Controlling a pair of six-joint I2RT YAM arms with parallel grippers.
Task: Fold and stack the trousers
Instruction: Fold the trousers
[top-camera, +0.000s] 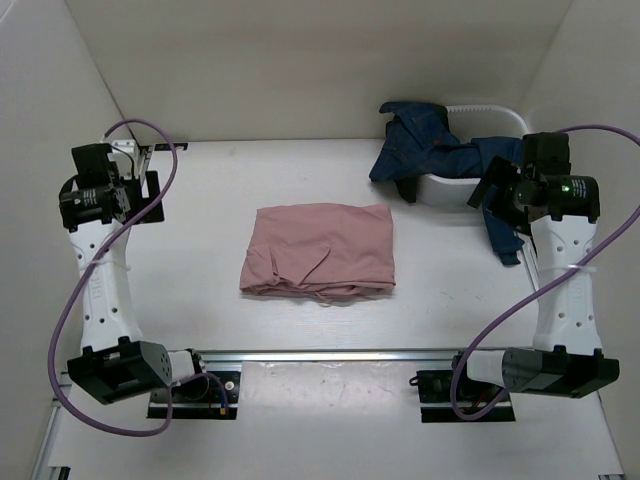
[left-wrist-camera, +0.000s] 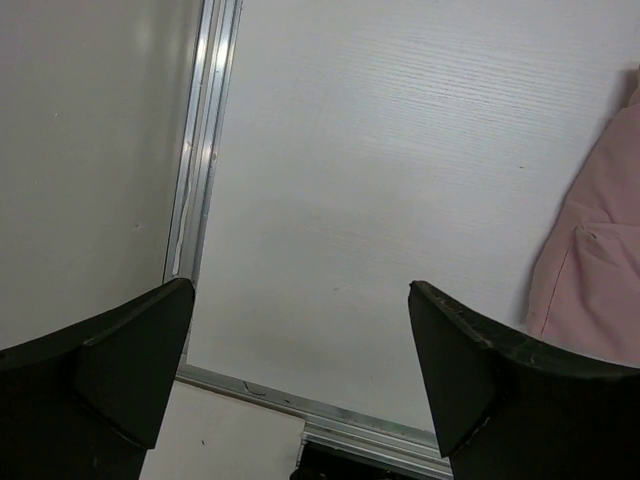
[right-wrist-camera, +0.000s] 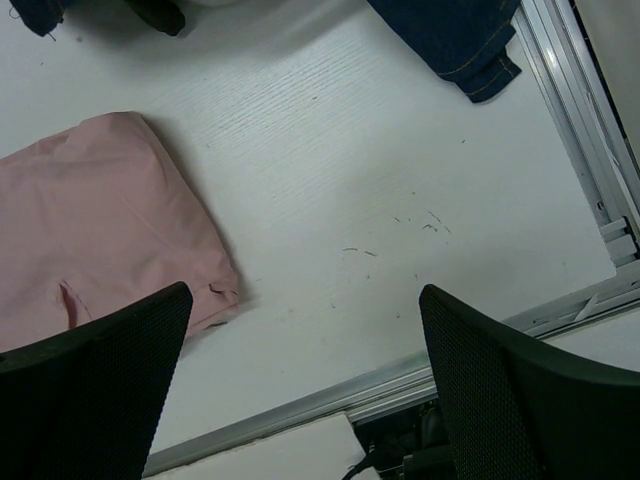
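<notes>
White table (top-camera: 200, 210), plain cream walls (top-camera: 300, 60)

White arms (top-camera: 100, 295), black joints (top-camera: 120, 368), purple cables (top-camera: 137, 123)

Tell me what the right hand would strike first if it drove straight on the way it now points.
Probably the bare white tabletop: the open right hand points at it, with the folded dusty-pink cloth trousers off to one side. Depth is unclear.

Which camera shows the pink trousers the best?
The top external view: it shows the whole folded pink trousers on the table. The left wrist view catches only a strip at its right side; the right wrist view shows one end.
</notes>
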